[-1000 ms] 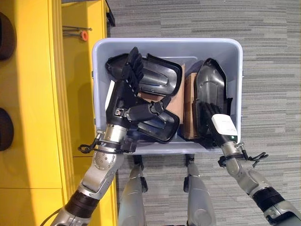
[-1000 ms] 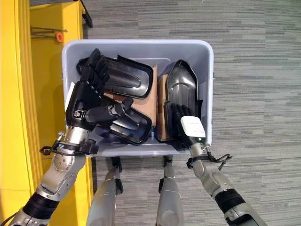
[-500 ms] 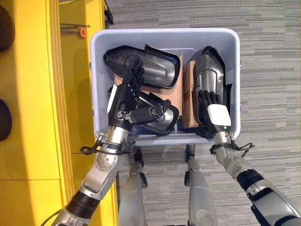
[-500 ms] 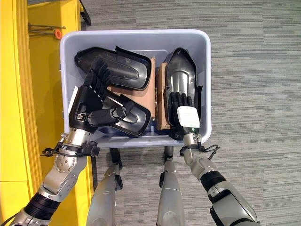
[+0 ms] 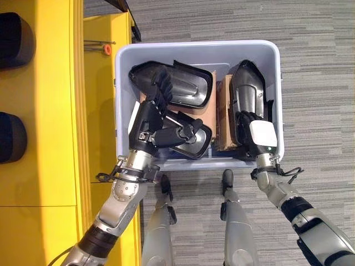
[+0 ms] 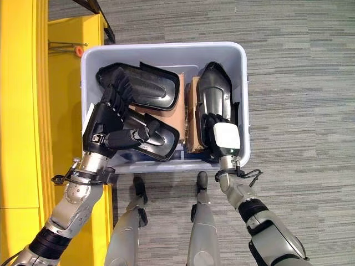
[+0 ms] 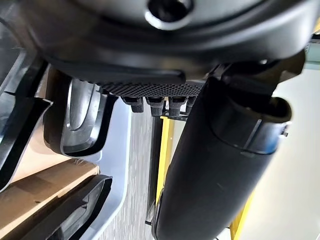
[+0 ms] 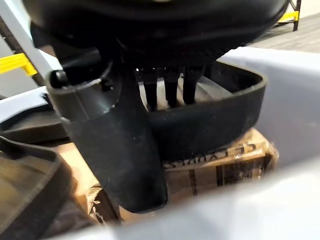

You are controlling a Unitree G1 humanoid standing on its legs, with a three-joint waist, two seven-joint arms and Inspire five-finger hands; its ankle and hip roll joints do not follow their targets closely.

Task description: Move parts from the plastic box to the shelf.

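Observation:
The pale plastic box (image 5: 194,45) holds three black moulded parts and brown cardboard (image 5: 223,119). My left hand (image 5: 145,124) is above the box. Its fingers lie over the left end of the upper left part (image 5: 188,88) and its thumb (image 7: 210,165) stretches across the lower left part (image 5: 194,145). My right hand (image 5: 262,134), white-backed, rests on the near end of the long part (image 5: 247,91) at the box's right side. Its fingers reach over that part's rim (image 8: 215,110), with the thumb (image 8: 120,145) straight on the near side.
The yellow shelf (image 5: 50,166) runs along the left, close beside the box. Two dark parts (image 5: 14,33) (image 5: 11,137) sit on it. A small orange-tipped item (image 5: 107,49) lies on the shelf's far end. Grey carpet surrounds the box.
The whole view has shifted. My left fingers have drawn back slightly over the upper left part. My right hand has slid a little further onto the right part.

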